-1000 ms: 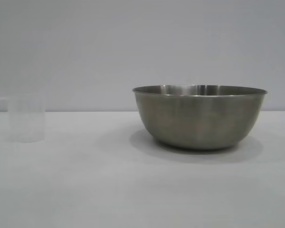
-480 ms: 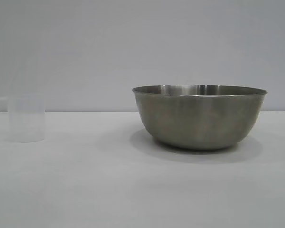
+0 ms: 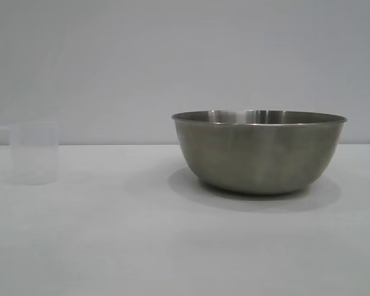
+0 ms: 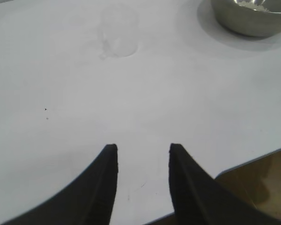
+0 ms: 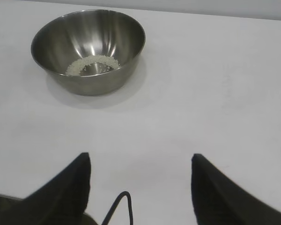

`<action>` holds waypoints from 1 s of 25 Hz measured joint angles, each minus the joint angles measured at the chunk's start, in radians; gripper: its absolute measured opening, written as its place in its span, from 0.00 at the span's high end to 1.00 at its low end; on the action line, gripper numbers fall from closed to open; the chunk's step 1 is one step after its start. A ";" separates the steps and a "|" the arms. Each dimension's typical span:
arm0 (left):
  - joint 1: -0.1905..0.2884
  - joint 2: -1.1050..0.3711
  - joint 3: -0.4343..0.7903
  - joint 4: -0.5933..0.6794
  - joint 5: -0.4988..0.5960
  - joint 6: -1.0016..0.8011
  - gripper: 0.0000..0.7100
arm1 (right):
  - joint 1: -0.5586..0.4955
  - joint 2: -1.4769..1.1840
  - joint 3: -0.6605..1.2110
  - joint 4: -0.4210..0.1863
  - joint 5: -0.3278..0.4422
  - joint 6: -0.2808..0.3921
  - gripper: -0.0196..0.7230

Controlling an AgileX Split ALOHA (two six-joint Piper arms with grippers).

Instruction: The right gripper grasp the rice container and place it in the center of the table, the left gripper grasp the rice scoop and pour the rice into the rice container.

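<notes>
On the table [image 3: 111, 246], the rice scoop [image 3: 34, 154] stands upright, handle leftward.

No legible text, label or number anywhere.

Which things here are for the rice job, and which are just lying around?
For the job:
- rice container
- rice, already in it
- rice scoop
- table
- left gripper, empty
- right gripper, empty

Just lying around:
- black cable
</notes>
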 joint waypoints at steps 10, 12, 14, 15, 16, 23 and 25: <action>0.327 0.000 0.000 0.002 0.000 0.000 0.69 | 0.000 0.000 0.000 0.000 0.000 0.000 0.40; 0.377 -0.004 0.000 0.002 0.000 0.000 0.69 | 0.000 0.000 0.000 0.000 0.000 0.000 0.40; 0.387 -0.010 0.000 0.002 0.000 0.000 0.69 | 0.000 0.000 0.000 0.000 0.000 0.000 0.40; 0.389 -0.013 0.000 0.002 0.000 0.000 0.69 | 0.000 0.000 0.000 0.000 0.000 0.000 0.40; 0.389 -0.015 0.000 0.002 0.000 0.000 0.69 | 0.000 0.000 0.000 0.000 0.000 0.000 0.40; 0.389 -0.019 0.000 0.002 0.002 0.000 0.69 | 0.000 0.000 0.000 0.000 0.000 0.000 0.40; 0.389 -0.020 0.000 0.002 0.002 0.000 0.69 | 0.000 0.000 0.000 0.000 0.000 0.000 0.40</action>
